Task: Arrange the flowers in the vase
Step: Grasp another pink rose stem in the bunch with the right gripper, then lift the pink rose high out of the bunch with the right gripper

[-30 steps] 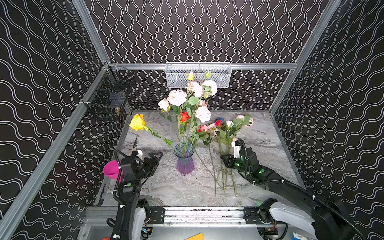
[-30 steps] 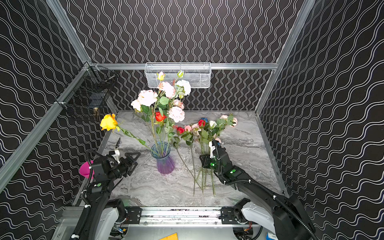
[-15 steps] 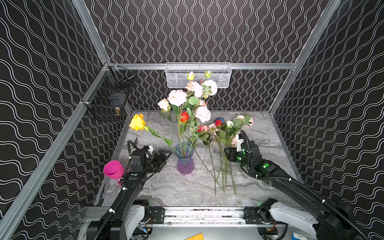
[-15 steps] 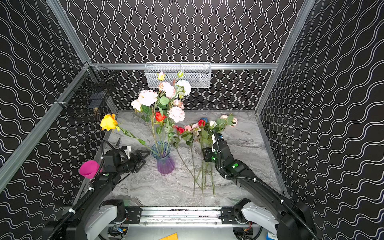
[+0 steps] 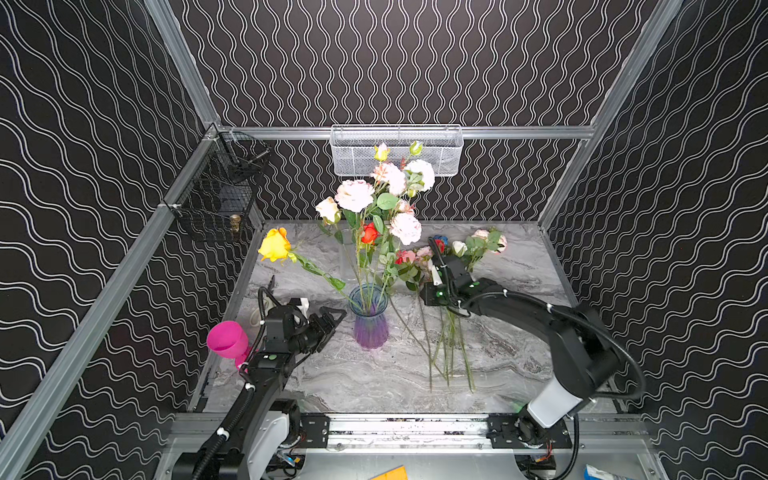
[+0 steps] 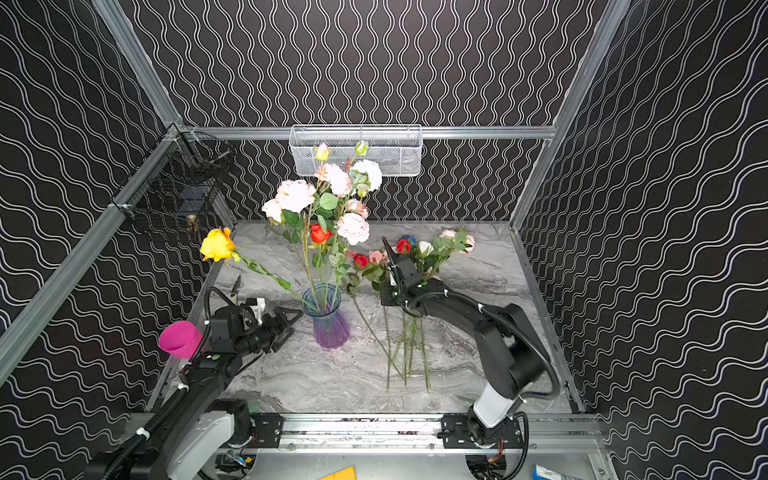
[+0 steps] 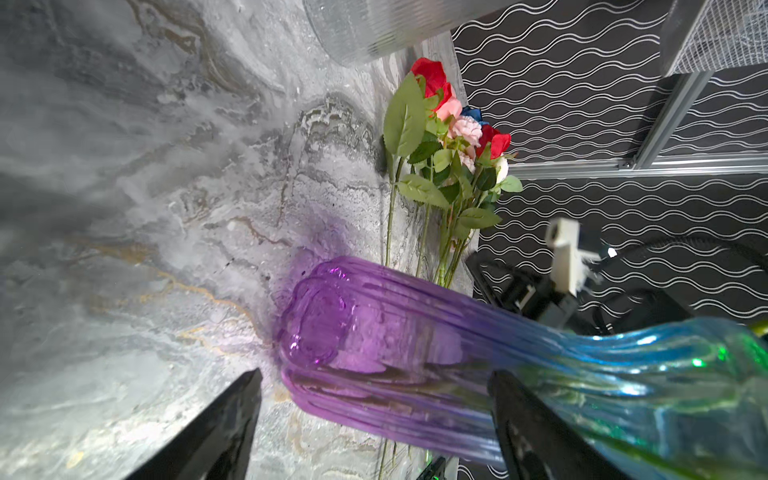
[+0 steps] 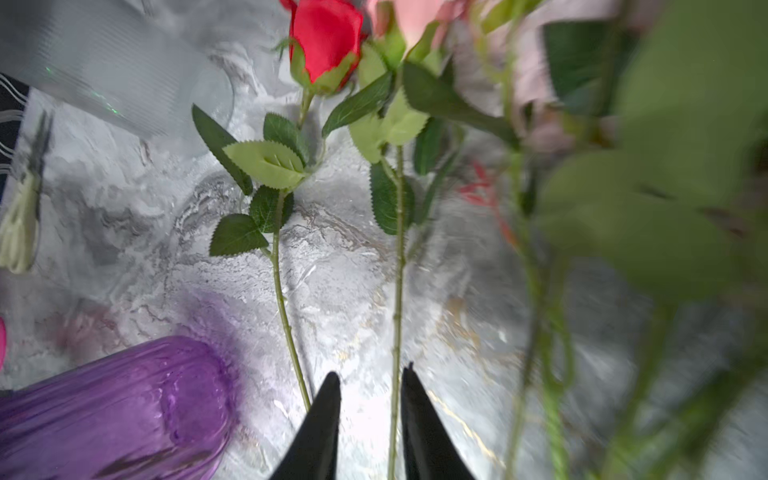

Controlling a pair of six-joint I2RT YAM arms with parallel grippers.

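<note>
A purple-and-blue glass vase (image 5: 369, 322) (image 6: 328, 322) stands mid-table and holds several flowers (image 5: 374, 195), among them a yellow rose (image 5: 274, 245) leaning out to the left. More flowers (image 5: 451, 332) (image 6: 409, 332) lie on the table to its right, heads toward the back. My left gripper (image 5: 332, 320) (image 7: 376, 372) is open just left of the vase, whose lower body (image 7: 374, 332) lies ahead of its fingers. My right gripper (image 5: 434, 249) (image 8: 370, 372) hovers over the lying flowers, slightly open. A thin green stem (image 8: 397, 291) shows in the gap, close to one finger.
A pink cup (image 5: 227, 338) sits beside the left arm. A clear ribbed glass vase (image 5: 345, 259) stands behind the coloured one. A white mesh basket (image 5: 440, 149) hangs on the back wall and a black wire basket (image 5: 220, 195) on the left wall.
My left gripper has moved in from the front left up to the vase. My right gripper has moved toward the back over the lying flowers, and its jaws have parted a little.
</note>
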